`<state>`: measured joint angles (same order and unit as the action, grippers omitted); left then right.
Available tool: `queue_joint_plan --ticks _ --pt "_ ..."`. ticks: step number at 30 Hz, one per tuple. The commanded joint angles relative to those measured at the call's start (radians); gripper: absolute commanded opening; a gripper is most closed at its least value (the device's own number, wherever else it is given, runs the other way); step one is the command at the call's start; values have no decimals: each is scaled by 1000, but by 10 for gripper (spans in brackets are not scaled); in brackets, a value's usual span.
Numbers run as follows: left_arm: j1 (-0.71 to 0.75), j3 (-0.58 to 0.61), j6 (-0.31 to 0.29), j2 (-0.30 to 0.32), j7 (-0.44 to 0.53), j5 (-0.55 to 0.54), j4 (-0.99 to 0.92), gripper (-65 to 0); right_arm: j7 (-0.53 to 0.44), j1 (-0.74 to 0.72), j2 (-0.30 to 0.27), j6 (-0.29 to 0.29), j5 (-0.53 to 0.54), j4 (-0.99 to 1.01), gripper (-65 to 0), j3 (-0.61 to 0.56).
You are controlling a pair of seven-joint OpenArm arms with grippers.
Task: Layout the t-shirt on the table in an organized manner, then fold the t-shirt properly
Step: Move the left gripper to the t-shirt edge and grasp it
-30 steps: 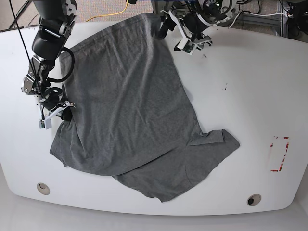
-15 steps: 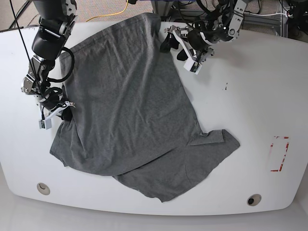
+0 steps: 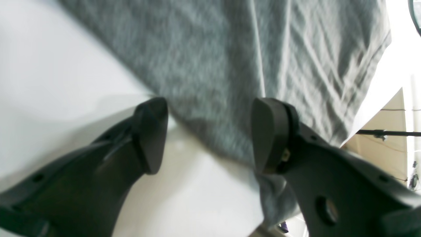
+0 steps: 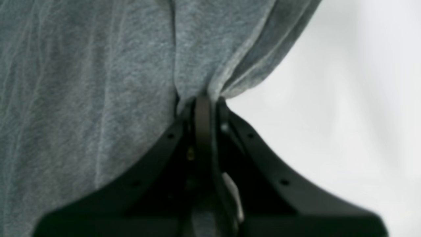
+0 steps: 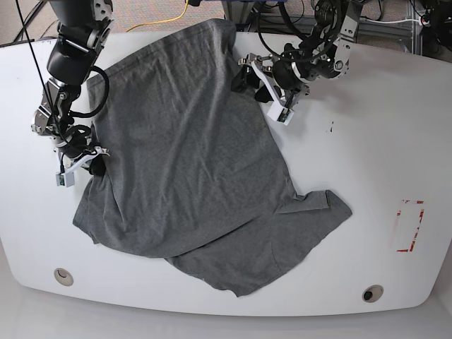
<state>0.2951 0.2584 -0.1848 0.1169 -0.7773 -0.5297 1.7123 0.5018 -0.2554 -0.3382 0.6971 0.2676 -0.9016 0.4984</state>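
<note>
— Where's the shirt lying from where you stand?

— The t-shirt (image 5: 191, 162) is spread across the middle of the table (image 5: 367, 155), rumpled, running from the far edge down toward the near one, with one sleeve (image 5: 321, 205) poking out to the side by the lower part.

— And the arms?

— The right gripper (image 5: 93, 164) sits at the shirt's side edge, over on the left of the overhead view. Its jaws are pinched together on a bunched bit of the cloth; up close you can see the fabric gathering into folds right where it enters the tips (image 4: 204, 102).

— So that one's holding. The other?

— The left gripper (image 5: 256, 76) is at the opposite side, near the far end of the shirt. Its two fingers (image 3: 151, 131) stand wide apart, nothing between them but the shirt's edge and bare tabletop below. One finger is over white table, the other over grey cloth, so the hem runs through the gap. Whether the tips touch the fabric, I can't tell.
</note>
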Motion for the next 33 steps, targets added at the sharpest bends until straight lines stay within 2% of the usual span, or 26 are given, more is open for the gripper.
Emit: queue_joint_plan --ticks 1,3,5,13,16,20,25,33 --pt "-23 2 14 -13 -64 23 -36 -272 13 -14 -17 1 -8 -12 -650 4" --pt "-35 2 14 -27 -74 16 -53 -282 13 -14 -17 1 -8 -12 -650 6" --pt "-40 2 14 -32 -78 9 -62 -318 13 -14 -17 1 -8 -12 -650 6" --pt "-72 3 14 -36 -81 0 -91 -578 13 -14 -17 1 -6 -12 -650 6" --pt "-79 3 14 -32 -81 3 -97 -650 13 -14 -17 1 -6 -12 -650 6" --pt "-84 -3 14 -24 -81 3 -94 -650 13 -14 -17 1 -6 -12 -650 6" --pt "-93 -5 14 16 -81 -2 -90 -650 13 -14 -17 1 -6 -23 -650 6" --pt "-119 -70 -2 89 -81 -4 -47 -650 44 43 1 1 -6 -193 -650 1"
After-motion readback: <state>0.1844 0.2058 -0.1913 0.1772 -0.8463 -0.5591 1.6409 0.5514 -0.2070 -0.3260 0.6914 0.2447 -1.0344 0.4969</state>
